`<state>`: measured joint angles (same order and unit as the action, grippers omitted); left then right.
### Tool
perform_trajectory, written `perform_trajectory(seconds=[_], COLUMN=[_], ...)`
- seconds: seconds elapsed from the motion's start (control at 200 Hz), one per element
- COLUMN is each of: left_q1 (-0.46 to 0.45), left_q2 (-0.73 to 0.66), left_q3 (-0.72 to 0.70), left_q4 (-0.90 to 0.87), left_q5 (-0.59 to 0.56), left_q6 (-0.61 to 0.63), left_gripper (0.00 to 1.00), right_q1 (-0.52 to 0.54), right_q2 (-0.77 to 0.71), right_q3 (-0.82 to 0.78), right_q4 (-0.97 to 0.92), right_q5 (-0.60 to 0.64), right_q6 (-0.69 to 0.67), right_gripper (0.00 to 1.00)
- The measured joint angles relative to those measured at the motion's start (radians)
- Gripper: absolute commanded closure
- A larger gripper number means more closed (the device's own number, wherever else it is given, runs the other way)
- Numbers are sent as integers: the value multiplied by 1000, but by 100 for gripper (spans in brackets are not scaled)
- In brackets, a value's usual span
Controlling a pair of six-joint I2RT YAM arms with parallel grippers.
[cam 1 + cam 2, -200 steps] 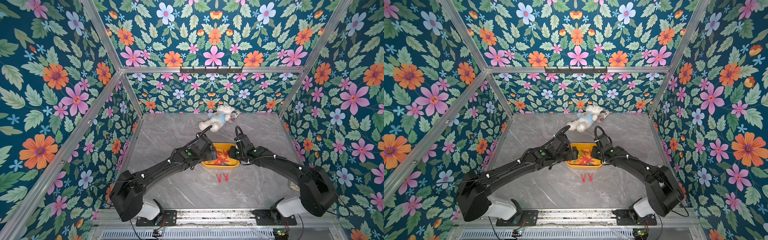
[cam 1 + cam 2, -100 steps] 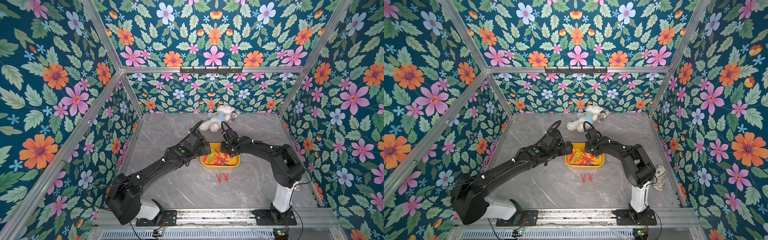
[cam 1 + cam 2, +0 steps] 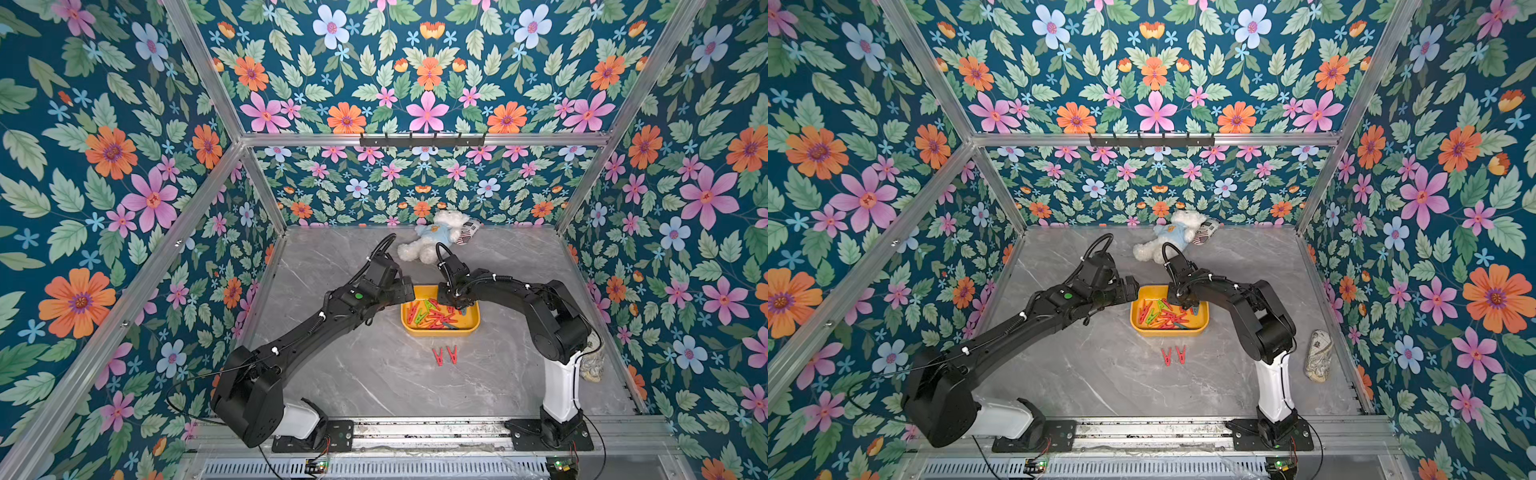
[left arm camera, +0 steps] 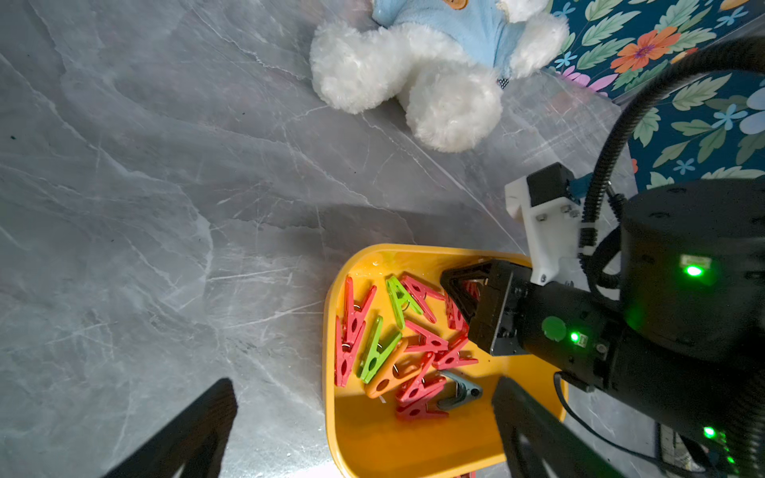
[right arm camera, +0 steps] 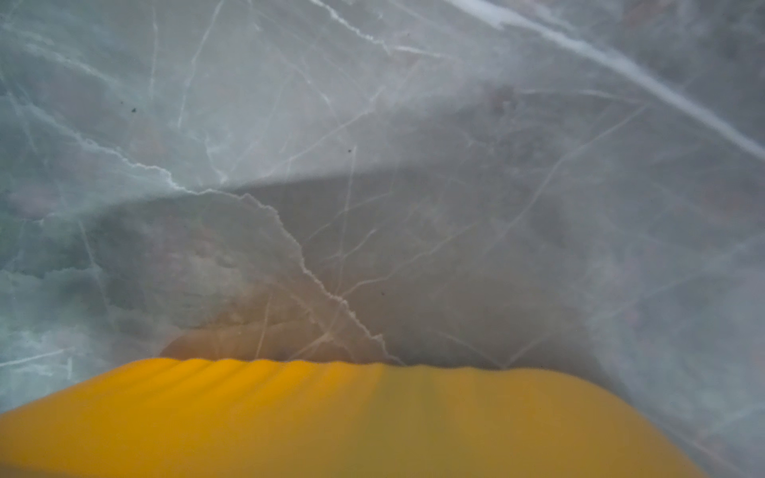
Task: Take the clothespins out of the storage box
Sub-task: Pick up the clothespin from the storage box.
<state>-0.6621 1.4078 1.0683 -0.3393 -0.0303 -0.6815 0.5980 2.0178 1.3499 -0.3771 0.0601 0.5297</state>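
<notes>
The yellow storage box [image 3: 440, 331] [image 3: 1169, 331] sits mid-table with a heap of red, green, orange and grey-blue clothespins [image 3: 432, 313] [image 4: 397, 343] inside. Two red clothespins [image 3: 444, 355] [image 3: 1174, 355] lie on the table in front of it. My right gripper [image 3: 451, 301] [image 4: 457, 298] reaches down into the box's far right corner, shut on a red clothespin among the pile. My left gripper [image 3: 409, 293] [image 4: 364, 451] hangs open over the box's left end, holding nothing. The right wrist view shows only the box wall [image 5: 331, 414] and the table.
A white plush bear [image 3: 432, 239] in a blue shirt lies at the back wall with a striped pouch [image 3: 469, 228] beside it. A patterned pouch [image 3: 1316, 355] rests near the right wall. A hook rail [image 3: 422, 140] hangs on the back frame.
My right arm folded its elbow up and swung the gripper from the box's right side to its far right corner, where it closed. The left gripper stayed open at the box's left end.
</notes>
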Motion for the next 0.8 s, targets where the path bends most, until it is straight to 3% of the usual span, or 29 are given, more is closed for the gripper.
perform_trajectory(seconds=[0.155,0.3,0.8], left_q1=[6,8,8], left_q2=[-10,-13,0], left_q3=[-14,-19,-29], left_q4=[0,2,25], left_q5=[6,7,116], left_q6=[3,7,37], left_gripper=[0,0,0], right_q1=[0,1,67], right_q2=[-9,-57,-384], right_q3=[1,-8,-193], right_q4=[-15,-35,-75], right_q5=[0,12,60], right_q6=[0,3,114], right_gripper=[100,100,99])
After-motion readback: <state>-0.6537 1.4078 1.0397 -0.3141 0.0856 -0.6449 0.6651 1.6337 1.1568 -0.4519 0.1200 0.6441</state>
